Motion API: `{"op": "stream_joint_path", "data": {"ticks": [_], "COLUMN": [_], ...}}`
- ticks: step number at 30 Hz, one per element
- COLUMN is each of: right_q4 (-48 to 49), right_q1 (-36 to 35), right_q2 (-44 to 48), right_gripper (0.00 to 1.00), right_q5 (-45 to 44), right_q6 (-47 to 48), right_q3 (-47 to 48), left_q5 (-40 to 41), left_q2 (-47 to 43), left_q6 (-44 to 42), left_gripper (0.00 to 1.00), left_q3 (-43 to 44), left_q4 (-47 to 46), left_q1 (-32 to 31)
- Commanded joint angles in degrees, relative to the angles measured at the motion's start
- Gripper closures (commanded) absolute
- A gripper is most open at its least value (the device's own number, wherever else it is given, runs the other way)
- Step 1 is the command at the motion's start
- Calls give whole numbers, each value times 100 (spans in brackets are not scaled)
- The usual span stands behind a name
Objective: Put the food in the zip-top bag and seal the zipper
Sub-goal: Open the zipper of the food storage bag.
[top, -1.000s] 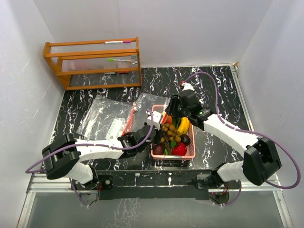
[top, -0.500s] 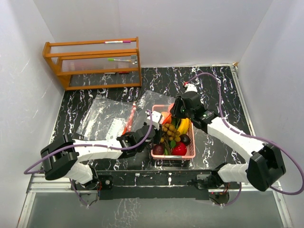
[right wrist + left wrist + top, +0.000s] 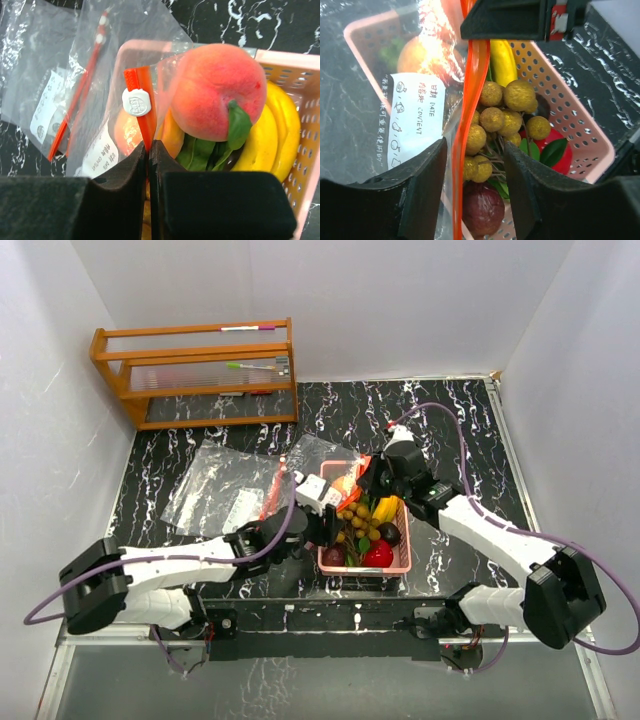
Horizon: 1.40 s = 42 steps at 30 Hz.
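- Basket (image 3: pixel 398 566), pink, holds the food: peach (image 3: pixel 217 90), bananas (image 3: pixel 275 135) and longan bunch (image 3: pixel 502 112); zip-top bag (image 3: pixel 415 120) is draped over its left side
- Right gripper (image 3: pixel 149 150) is pinched tight on the bag's orange zipper (image 3: pixel 142 82), below the white slider (image 3: pixel 136 102)
- Left gripper (image 3: pixel 475 165) has its fingers parted astride that zipper
- Second bag (image 3: pixel 215 490) and wooden rack (image 3: pixel 200 375) lie to the left; marbled table (image 3: pixel 460 440) stretches to the right

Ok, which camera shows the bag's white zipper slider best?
Right wrist: the white slider sits large on the orange zipper, just above the right pincer clamping it. Left wrist shows only the orange zipper; top external leaves the slider too small to tell.
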State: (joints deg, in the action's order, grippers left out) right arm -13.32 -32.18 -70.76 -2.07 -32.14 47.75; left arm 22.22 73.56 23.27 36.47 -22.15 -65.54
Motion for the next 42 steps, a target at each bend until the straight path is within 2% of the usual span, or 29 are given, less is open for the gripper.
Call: {"op": "stream_joint_path", "data": {"ticks": [1,6,10,20,30,36,40,41,42], "right_q4": [828,757,593,239,245,257,149,132,122], "right_q1": [-3,-3,-7,-2,-2,-6,-12,-8,-8], "right_q2": [399,709,1110,1563,1549,1546,1573,1582,1594], "right_gripper": [92,92,92,92,93,92,92,92,92], "right_q5": [612,1039,1289,1258,1228,1315,1312,1314,1322], "right_q6": [37,41,41,72,46,-20,14,15,23], "right_q3": [-239,-216,-228,-314,-325,-274,-175,-166,-168], "left_q5": [-250,-277,-185,-426,-273,294,625,672,717], "left_q2": [-854,-1379,-1377,-565,-294,521,846,881,917], "left_q6": [-182,-365,-389,-400,-332,-332,-395,-416,-458], "left_gripper": [48,40,39,39,42,68,73,78,92], "left_q3": [-185,-255,-280,43,175,576,780,812,844], "left_q4": [68,375,441,-166,-51,113,215,241,271], "left_q1": [-38,-38,-38,-38,-38,-81,-133,-139,-143]}}
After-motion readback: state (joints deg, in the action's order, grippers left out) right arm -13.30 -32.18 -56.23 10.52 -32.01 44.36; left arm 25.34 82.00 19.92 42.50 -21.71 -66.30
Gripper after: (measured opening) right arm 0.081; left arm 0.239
